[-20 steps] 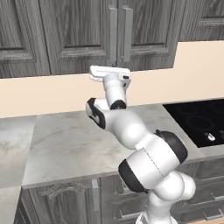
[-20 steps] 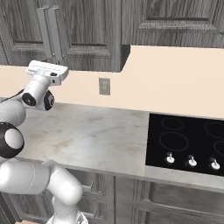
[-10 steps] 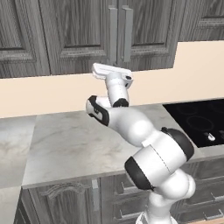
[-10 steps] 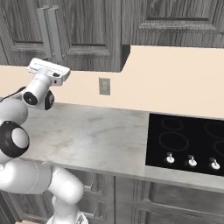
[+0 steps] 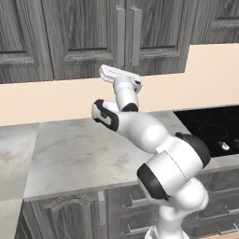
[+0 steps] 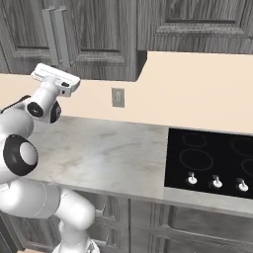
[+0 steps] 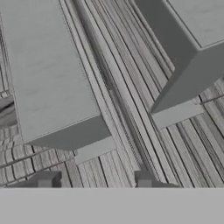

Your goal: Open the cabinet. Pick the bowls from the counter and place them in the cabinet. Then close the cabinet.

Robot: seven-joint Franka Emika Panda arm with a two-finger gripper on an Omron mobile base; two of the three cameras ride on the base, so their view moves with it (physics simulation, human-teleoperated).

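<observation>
Cabinet (image 5: 93, 32) on the far wall above the counter (image 5: 79, 154), both doors shut. 2 grey bar handles (image 7: 48, 74) hang side by side at the door seam. Gripper (image 7: 94, 180) raised just below and in front of the handles' lower ends; fingertips (image 7: 46, 180) stand spread, nothing between them. Black cooktop (image 6: 212, 158) to the right.

No legible text, label, brand, number or sign on any surface: cabinet (image 5: 93, 37) doors, bench (image 6: 108, 153) slab, cooktop (image 6: 212, 158) and its knobs, and wall outlet (image 6: 117, 97) all carry no readable markings.
</observation>
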